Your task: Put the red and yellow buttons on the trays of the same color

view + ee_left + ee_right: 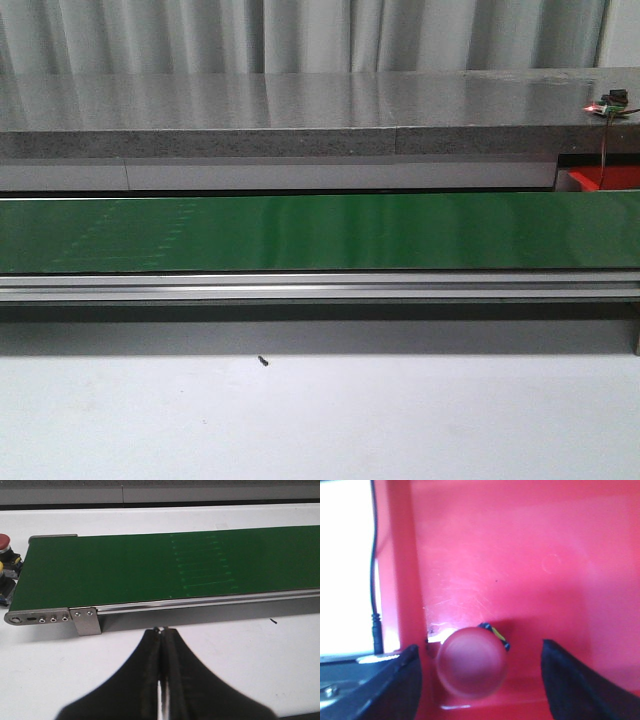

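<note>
A red button (pixel 472 667) sits on the floor of the red tray (pixel 520 555), close to a corner wall. My right gripper (pixel 480 652) is open around it, its dark fingers (pixel 402 680) standing apart from the button on both sides. A corner of the red tray (pixel 605 178) shows at the front view's right edge. My left gripper (pixel 161 629) is shut on nothing, over the white table beside the belt's end. Another red button (pixel 4 541) and a sliver of a yellow button (pixel 1 567) lie past that end. The yellow tray is out of view.
A long green conveyor belt (pixel 320 232) on a metal frame (pixel 320 288) crosses the table. A grey ledge (pixel 300 110) runs behind it, with a small wired board (pixel 610 103) at its right. A black cable (pixel 374 580) hangs beside the red tray.
</note>
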`<state>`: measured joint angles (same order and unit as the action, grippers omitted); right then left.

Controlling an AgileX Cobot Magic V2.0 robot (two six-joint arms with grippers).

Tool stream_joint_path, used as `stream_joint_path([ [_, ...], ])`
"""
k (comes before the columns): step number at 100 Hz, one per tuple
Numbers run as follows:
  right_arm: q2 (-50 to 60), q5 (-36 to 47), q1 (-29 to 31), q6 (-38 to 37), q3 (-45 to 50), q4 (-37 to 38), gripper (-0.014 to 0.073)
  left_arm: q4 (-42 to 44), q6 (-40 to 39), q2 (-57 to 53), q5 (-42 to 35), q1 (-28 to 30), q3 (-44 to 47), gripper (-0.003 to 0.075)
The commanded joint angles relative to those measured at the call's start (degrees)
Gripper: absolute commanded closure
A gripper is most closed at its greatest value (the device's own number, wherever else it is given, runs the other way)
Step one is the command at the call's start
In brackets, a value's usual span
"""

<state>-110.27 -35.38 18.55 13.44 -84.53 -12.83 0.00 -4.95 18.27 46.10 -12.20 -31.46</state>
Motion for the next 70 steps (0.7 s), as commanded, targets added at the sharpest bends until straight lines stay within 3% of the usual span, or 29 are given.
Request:
stream_joint_path([
  [1, 6.0, 3.12, -0.01, 0.59, 0.64, -0.22, 0.0122, -0.35, -0.2, 0.47, -3.99, -0.42, -1.44, 0.074],
  [10, 9.64, 5.2, -0.82, 1.1, 4.17, -0.22, 0.0244, -0.35, -0.2, 0.47, -3.99, -0.42, -1.44, 0.074],
  [34, 19.47, 10.12, -6.06, 1.1, 13.58, -0.1, 0.0711, -0.35, -0.2, 0.47, -3.99, -0.42, -1.44, 0.074],
  [70, 33.1, 12.8, -13.76, 1.1, 23.37, 0.12, 0.071, -0.35, -0.2, 0.47, -3.99, -0.42, -1.44, 0.074],
])
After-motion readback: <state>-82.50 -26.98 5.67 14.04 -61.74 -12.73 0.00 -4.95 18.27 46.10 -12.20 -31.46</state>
